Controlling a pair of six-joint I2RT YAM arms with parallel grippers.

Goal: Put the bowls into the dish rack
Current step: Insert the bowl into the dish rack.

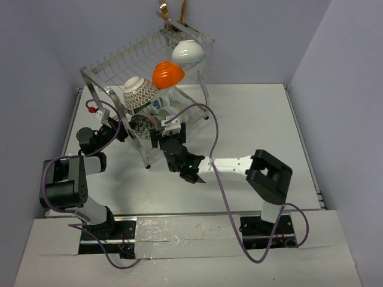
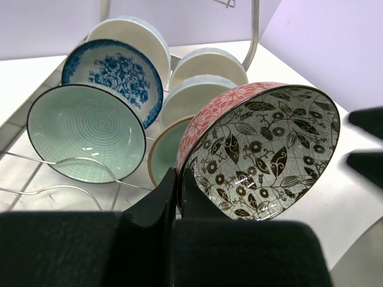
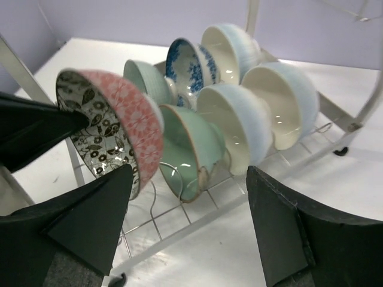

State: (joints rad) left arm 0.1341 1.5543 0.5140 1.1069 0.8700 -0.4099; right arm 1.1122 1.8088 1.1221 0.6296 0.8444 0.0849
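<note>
My left gripper (image 2: 178,185) is shut on the rim of a bowl (image 2: 263,149), pink-patterned outside with dark leaves inside, and holds it at the near end of the dish rack's (image 1: 114,63) lower shelf; the bowl also shows in the right wrist view (image 3: 111,122). Several bowls stand in the lower tines: a teal one (image 2: 84,131), a blue-flowered one (image 2: 116,75), white ones (image 3: 281,101). On the upper tier sit an orange bowl (image 1: 167,75), a white bowl (image 1: 188,52) and a brown-patterned bowl (image 1: 139,92). My right gripper (image 3: 191,233) is open and empty, just in front of the lower shelf.
Gold utensils (image 1: 170,15) stand in the cutlery cup at the rack's far corner. The rack's legs (image 1: 146,158) stand close to both grippers. Purple walls enclose the white table (image 1: 263,119) on three sides.
</note>
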